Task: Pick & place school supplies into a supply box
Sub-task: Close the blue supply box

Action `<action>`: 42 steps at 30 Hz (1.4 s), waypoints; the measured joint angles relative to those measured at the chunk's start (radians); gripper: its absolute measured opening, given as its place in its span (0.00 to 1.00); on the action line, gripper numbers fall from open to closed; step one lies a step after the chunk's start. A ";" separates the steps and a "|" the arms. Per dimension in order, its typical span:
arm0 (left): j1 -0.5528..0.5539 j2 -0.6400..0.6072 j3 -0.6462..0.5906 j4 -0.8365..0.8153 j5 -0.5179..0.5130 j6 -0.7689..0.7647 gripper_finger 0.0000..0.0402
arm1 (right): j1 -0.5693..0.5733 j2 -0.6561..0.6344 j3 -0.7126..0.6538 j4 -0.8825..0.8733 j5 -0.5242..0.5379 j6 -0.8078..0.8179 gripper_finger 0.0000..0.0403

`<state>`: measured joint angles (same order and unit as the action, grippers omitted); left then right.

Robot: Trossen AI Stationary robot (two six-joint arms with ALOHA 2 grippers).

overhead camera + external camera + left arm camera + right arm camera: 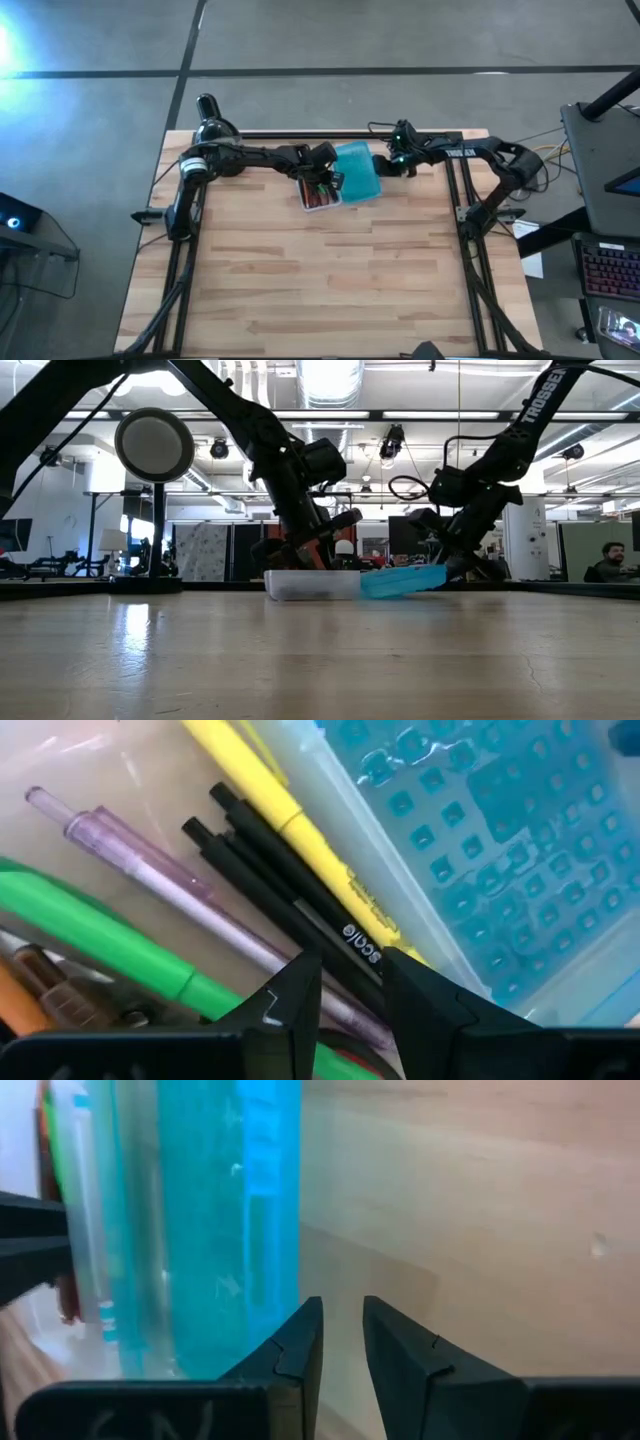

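— Where it sits on the wooden worktop (330, 290), how is the supply box (322, 195) entered?
— Item one: clear case, near the far edge, about midway across. Its teal lid (358, 172) is swung open toward the right arm and slopes upward from the case in the low view.

— Contents?
— Seen from the left wrist: one yellow pen (300, 830), a bundle of black pens (285, 900), one pale lilac pen (170, 885), one green marker (100, 945), and an orange item at the edge, too cropped to name.

— Any writing?
— White lettering on one black pen, partly hidden by a finger; it seems to read "scale", but I cannot be certain. Small dark print runs along the yellow pen, too fine to read. On the right arm, white capitals in the low view begin "TROSSEN".

— Left hand (350, 985)?
— Inside the case, directly over the pens. Fingers a narrow gap apart, straddling the black pens; whether they pinch one, I cannot tell.

— Right hand (342, 1330)?
— Just beside the lid's outer edge, low over bare wood. Fingers nearly pressed together with a slim gap, holding nothing.

— Other entries?
— One black desk lamp (154, 446), round head, at the far left corner.
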<state>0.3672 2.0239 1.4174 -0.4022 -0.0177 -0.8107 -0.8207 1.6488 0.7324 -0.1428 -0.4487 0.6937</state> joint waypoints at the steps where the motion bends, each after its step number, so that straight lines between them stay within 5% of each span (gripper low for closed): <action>1: 0.000 0.000 0.000 0.002 0.000 0.001 0.23 | 0.003 -0.002 0.003 0.001 -0.001 0.002 0.17; 25: 0.002 -0.009 0.010 0.008 -0.016 0.046 0.23 | 0.122 -0.055 0.231 -0.017 -0.037 0.007 0.17; 42: 0.004 -0.181 0.018 -0.089 -0.157 0.147 0.23 | 0.220 -0.014 0.344 -0.048 -0.002 0.001 0.17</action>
<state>0.3714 1.8431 1.4357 -0.4912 -0.1750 -0.6641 -0.6003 1.6348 1.0763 -0.1904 -0.4511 0.6946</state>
